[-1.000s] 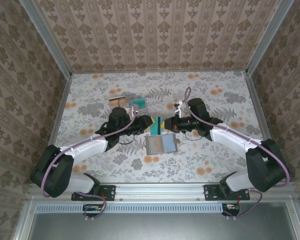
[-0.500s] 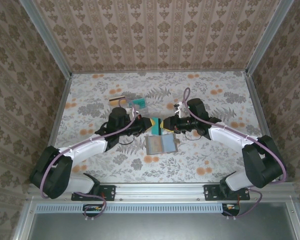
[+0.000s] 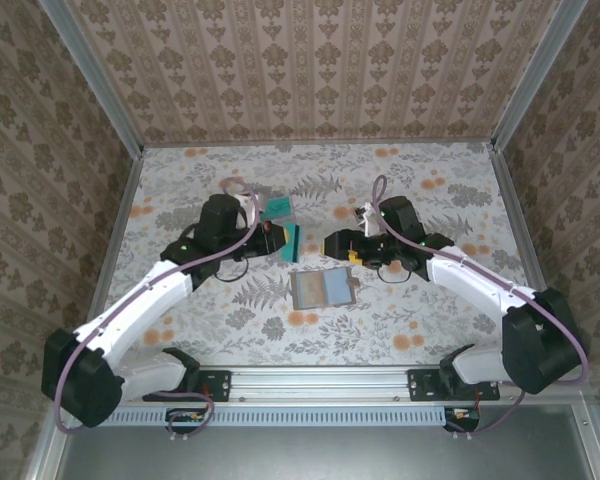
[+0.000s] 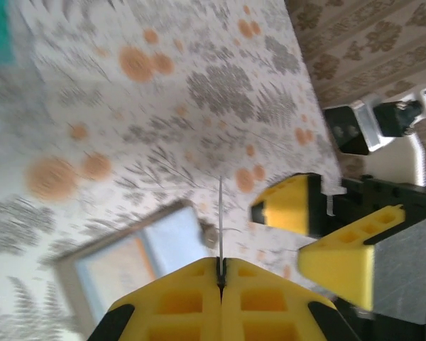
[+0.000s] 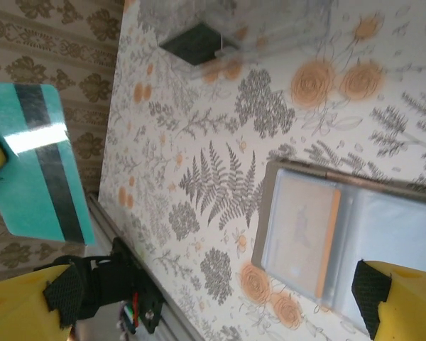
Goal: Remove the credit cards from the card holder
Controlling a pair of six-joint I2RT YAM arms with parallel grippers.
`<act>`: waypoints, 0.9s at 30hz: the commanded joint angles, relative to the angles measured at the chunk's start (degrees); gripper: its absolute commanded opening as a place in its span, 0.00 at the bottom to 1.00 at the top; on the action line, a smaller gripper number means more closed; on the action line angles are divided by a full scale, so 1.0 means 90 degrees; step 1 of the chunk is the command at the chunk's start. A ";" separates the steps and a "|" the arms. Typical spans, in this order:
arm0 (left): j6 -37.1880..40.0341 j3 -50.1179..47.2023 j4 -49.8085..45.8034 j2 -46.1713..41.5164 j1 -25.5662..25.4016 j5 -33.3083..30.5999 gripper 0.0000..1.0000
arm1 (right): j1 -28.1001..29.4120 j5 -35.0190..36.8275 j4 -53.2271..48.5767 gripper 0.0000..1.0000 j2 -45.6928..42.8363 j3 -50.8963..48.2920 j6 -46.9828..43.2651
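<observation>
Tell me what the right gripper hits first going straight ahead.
Probably the table top beside the card holder, straight ahead of the right gripper; depth is unclear.

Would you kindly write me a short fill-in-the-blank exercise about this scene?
1. The left gripper is shut on a ___ card with a black stripe.
2. The right gripper stands ___, holding nothing.
3. The card holder lies unfolded on the ___.
Missing words: teal; open; table.
</observation>
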 commanded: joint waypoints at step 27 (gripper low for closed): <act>0.9583 0.1328 -0.0846 0.0867 0.0301 -0.2605 0.00 | 0.0028 0.1174 -0.1227 1.00 -0.0901 0.0613 -0.0941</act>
